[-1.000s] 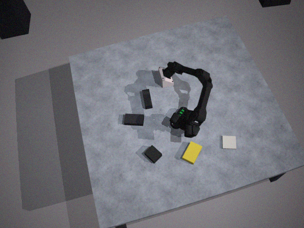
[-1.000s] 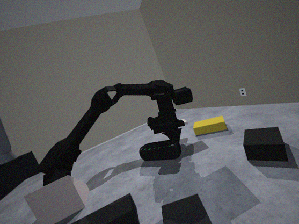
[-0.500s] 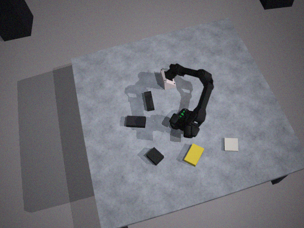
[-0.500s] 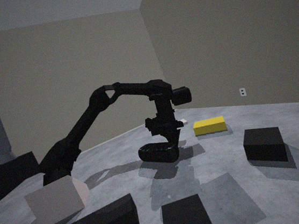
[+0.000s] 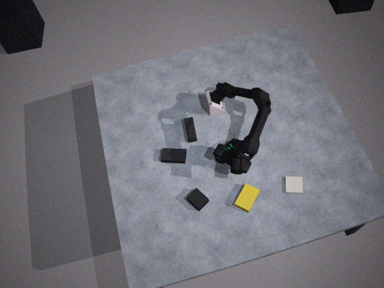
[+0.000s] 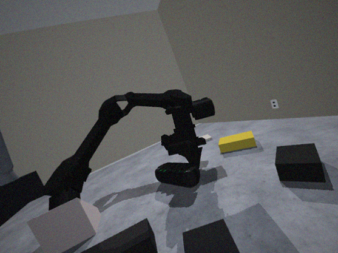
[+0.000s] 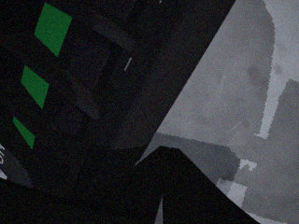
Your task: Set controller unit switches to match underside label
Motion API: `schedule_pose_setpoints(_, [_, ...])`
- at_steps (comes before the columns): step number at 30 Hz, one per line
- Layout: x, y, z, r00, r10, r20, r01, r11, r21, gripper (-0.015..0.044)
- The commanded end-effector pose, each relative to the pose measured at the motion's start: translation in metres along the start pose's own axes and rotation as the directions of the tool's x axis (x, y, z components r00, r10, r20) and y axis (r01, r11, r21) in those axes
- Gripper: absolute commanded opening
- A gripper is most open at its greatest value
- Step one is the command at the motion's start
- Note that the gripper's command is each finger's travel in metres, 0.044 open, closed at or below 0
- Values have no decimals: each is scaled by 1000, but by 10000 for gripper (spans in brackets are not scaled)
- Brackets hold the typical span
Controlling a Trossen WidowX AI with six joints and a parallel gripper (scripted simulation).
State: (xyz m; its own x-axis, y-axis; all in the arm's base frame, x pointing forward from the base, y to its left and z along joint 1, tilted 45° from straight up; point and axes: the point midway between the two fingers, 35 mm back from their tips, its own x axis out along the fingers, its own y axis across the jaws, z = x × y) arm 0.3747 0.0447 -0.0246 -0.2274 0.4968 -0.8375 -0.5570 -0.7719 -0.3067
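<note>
The dark grey controller unit (image 5: 219,152) (image 6: 175,175) (image 7: 159,70) is held tilted off the bench under the arm. Green rocker ends (image 5: 229,146) (image 7: 52,29) show on its top; three are clear in the wrist view, where part of the top is cut off. The underside label is hidden. My gripper (image 6: 195,165) (image 7: 167,157) is shut on the unit, pointing down at the unit's right end in the exterior view. The arm hides part of the unit in the top view.
Dark blocks (image 5: 189,129) (image 5: 173,155) (image 5: 197,199) (image 6: 299,163) lie around the unit. A yellow block (image 5: 247,197) (image 6: 237,142) and a white flat block (image 5: 294,184) (image 6: 207,138) lie beyond it. A pale pink mount (image 5: 216,108) (image 6: 62,228) is at the arm's base.
</note>
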Motion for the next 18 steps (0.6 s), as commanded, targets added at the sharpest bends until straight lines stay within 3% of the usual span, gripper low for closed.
schedule_pose_setpoints(1, [4, 9, 3, 1000, 13, 12, -13, 1000, 6, 0])
schedule_pose_setpoints(18, [8, 22, 7, 1000, 14, 12, -14, 1000, 6, 0])
